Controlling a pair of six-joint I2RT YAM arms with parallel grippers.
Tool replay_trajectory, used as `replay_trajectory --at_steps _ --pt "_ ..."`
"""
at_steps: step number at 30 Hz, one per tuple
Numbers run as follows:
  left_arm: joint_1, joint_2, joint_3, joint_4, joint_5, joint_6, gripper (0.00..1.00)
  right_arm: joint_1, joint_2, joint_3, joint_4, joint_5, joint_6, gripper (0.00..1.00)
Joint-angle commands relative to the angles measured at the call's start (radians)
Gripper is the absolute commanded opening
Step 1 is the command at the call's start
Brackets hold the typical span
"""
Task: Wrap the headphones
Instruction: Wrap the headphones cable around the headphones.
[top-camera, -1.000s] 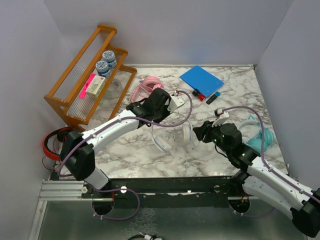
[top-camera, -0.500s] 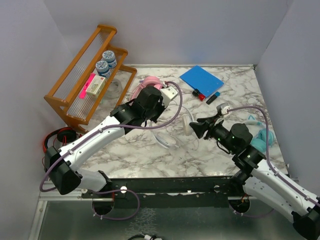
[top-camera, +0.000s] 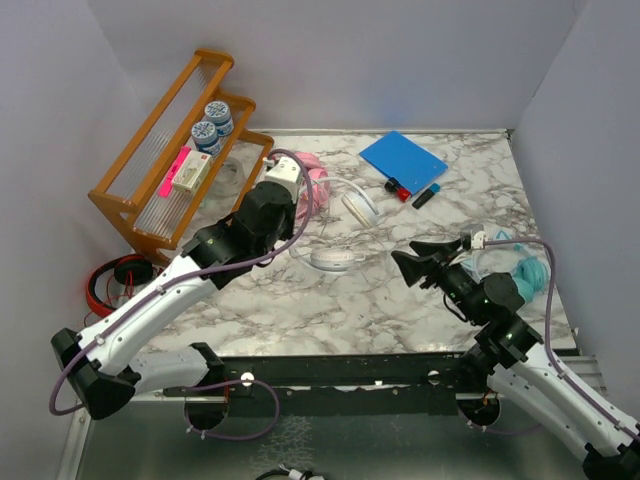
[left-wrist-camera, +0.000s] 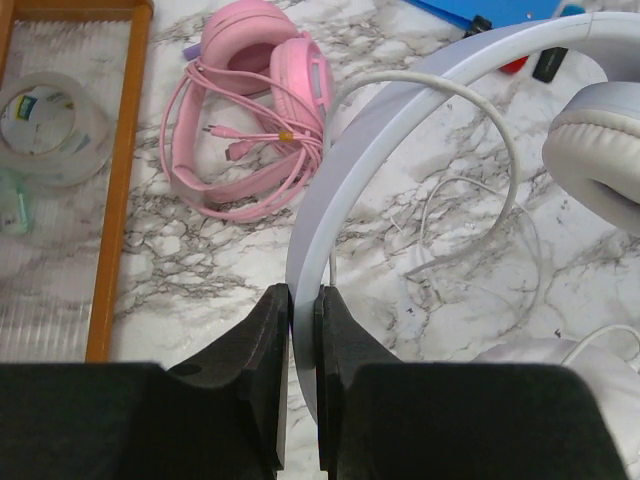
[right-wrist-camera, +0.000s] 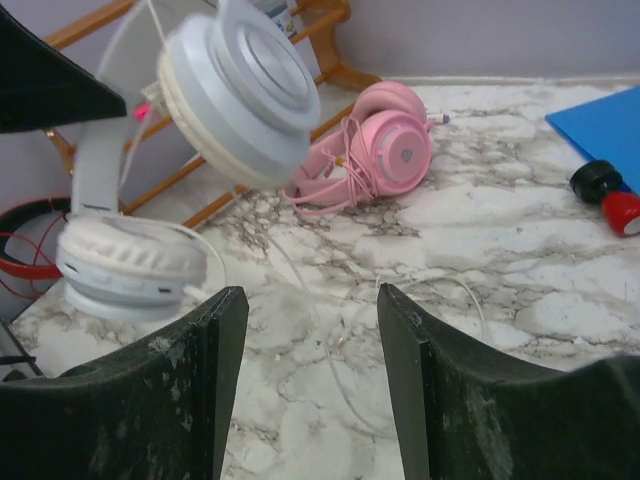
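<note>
My left gripper (left-wrist-camera: 304, 310) is shut on the headband of the white headphones (left-wrist-camera: 400, 110) and holds them above the table. In the top view the left gripper (top-camera: 300, 222) is at the table's middle left, and the white ear cups (top-camera: 360, 205) hang to its right. The thin white cable (left-wrist-camera: 480, 250) trails loose on the marble. My right gripper (right-wrist-camera: 310, 310) is open and empty, facing the white headphones (right-wrist-camera: 240, 90) from the right, apart from them; it also shows in the top view (top-camera: 418, 258). The pink headphones (top-camera: 310, 180) lie with their cable bundled behind the left gripper. The teal headphones (top-camera: 525, 275) lie at the right edge.
A wooden rack (top-camera: 170, 150) with tins (top-camera: 212, 125) stands at the back left. A blue notebook (top-camera: 402, 157), a red-capped item (top-camera: 397, 188) and a small black item (top-camera: 425, 196) lie at the back. A red-and-black pair (top-camera: 110, 280) hangs off the left edge.
My left gripper has carried the white headphones left and toward the back. My right gripper has risen higher above the table.
</note>
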Motion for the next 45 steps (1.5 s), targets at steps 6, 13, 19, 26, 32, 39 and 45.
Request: replay_trajectory --at_steps 6,13,19,26,32,39,45 --pt "0.025 -0.122 0.019 0.013 -0.017 -0.191 0.0 0.001 0.07 -0.18 0.23 -0.163 0.065 0.68" --pt "0.026 -0.099 0.174 -0.061 0.182 -0.229 0.0 0.001 0.323 -0.204 0.489 -0.344 0.035 0.82" --pt "0.026 -0.058 0.299 -0.123 0.35 -0.243 0.0 0.001 0.509 -0.239 0.785 -0.418 0.072 0.86" --pt "0.026 -0.028 0.337 -0.122 0.502 -0.274 0.0 0.001 0.73 -0.123 0.952 -0.55 0.075 1.0" --pt "0.026 -0.001 0.358 -0.112 0.603 -0.303 0.0 0.001 0.906 -0.027 1.104 -0.643 0.124 1.0" --pt "0.026 0.003 0.367 -0.075 0.7 -0.322 0.0 0.001 1.041 0.061 1.172 -0.655 0.137 0.92" --pt "0.026 0.002 0.371 -0.065 0.733 -0.326 0.0 0.001 1.104 0.11 1.237 -0.677 0.178 0.82"
